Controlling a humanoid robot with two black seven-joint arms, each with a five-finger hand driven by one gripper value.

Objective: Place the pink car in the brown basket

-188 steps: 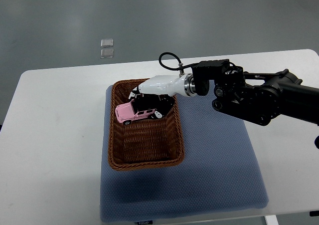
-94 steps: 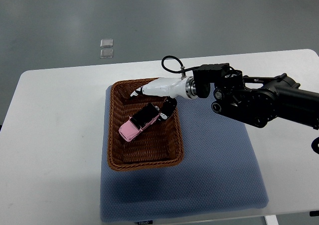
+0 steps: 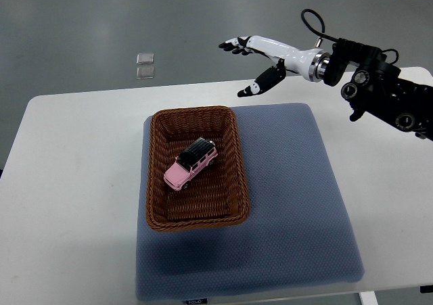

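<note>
The pink car (image 3: 190,164) is lying diagonally inside the brown basket (image 3: 157,195) while the right hand (image 3: 260,61) is hovering well above with fingers spread and empty, so little is risking failure unless the arm is nudging the basket.

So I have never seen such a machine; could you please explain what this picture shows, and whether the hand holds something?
One camera looks steeply down from the robot's own side. The black arm from the right edge ends in the white right hand, raised beyond the table's far edge, its fingers spread and holding nothing. On the white table lies a blue-grey mat, and on it a brown woven basket. The small pink toy car with its black roof rests inside the basket, apart from the hand. The left arm is not visible.
</note>
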